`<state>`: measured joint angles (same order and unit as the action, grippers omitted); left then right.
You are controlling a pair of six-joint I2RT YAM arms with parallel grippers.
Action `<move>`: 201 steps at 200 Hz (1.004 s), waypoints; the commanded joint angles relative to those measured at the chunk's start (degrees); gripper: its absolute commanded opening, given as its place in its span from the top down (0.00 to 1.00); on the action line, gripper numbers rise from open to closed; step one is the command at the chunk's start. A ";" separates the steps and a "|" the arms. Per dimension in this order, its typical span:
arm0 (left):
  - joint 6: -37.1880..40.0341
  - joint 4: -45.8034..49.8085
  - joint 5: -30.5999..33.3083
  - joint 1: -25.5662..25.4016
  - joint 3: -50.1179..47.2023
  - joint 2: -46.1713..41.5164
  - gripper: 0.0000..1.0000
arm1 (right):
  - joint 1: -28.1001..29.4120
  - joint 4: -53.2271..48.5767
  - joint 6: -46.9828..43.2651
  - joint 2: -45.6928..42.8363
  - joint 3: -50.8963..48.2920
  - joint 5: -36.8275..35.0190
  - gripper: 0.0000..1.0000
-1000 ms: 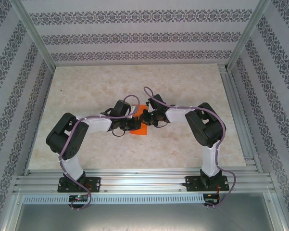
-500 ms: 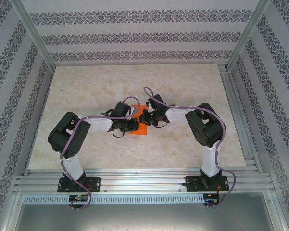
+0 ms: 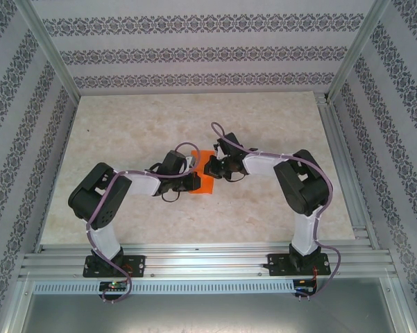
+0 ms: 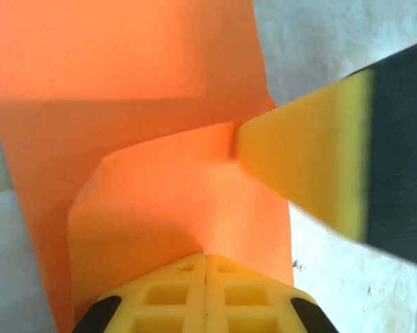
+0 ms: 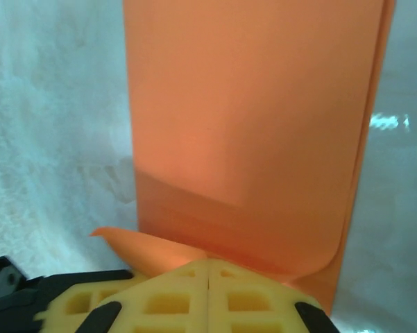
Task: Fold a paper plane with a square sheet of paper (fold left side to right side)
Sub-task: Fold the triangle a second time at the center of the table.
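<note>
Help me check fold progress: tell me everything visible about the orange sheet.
The orange sheet is thin, plain, bright paper lying mostly flat on the table. One part rises as a creased flap; one long edge curls over. The shut left gripper and shut right gripper each appear to pinch a lifted edge.

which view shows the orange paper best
Right wrist: the orange paper lies large and unobstructed, its folded right edge clear. Left wrist shows a raised flap close up; top external shows a small, partly covered patch.
</note>
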<state>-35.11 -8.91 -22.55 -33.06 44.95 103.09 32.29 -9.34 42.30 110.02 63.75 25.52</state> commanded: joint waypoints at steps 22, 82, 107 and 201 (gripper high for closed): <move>-1.45 4.51 2.45 -2.28 -3.20 3.69 0.95 | 1.43 -1.36 0.14 -2.00 -1.14 -0.41 0.96; -0.27 7.47 4.26 -2.27 -3.02 1.64 0.95 | 1.89 -3.59 -1.08 2.23 0.69 0.50 0.96; -0.22 7.70 4.58 -2.30 -2.99 1.65 0.96 | 2.02 -4.01 -1.63 3.59 1.32 0.59 0.96; 0.22 8.73 5.65 -2.27 -3.77 1.73 0.96 | -1.35 -10.68 -10.13 5.85 4.83 -7.45 0.96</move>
<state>-35.83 -9.85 -19.68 -34.57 44.56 102.85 33.21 -16.25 36.77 113.36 66.85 24.21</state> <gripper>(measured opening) 0.056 0.043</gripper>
